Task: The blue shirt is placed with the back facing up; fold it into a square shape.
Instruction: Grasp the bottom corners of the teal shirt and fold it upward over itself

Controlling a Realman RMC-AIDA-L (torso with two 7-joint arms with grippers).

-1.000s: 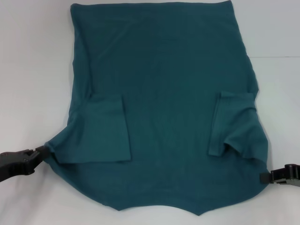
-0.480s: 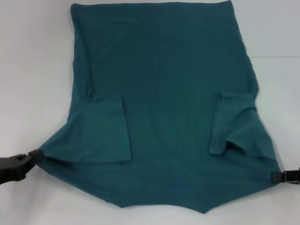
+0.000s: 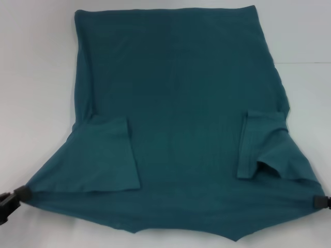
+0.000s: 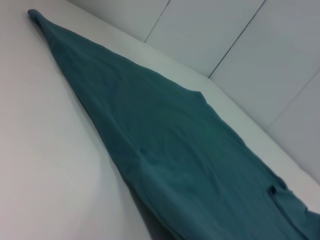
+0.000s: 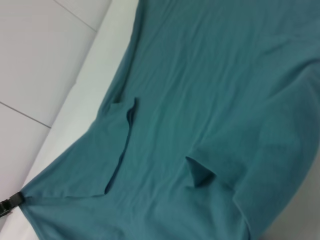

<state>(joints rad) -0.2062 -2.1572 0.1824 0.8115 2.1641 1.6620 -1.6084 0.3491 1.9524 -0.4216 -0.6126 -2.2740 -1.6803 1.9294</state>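
Our left gripper pinches the near-left corner of the blue shirt, which lies spread across the white table; our right gripper clamps its near-right corner at the table's right edge.

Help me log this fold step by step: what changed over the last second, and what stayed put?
The left gripper and right gripper both drew outward toward their own sides while pinching the near corners of the blue shirt, stretching its near edge wider and tauter. Neither let go. Both sleeves remain folded in on the shirt's back, and its far part hardly moved on the white table.
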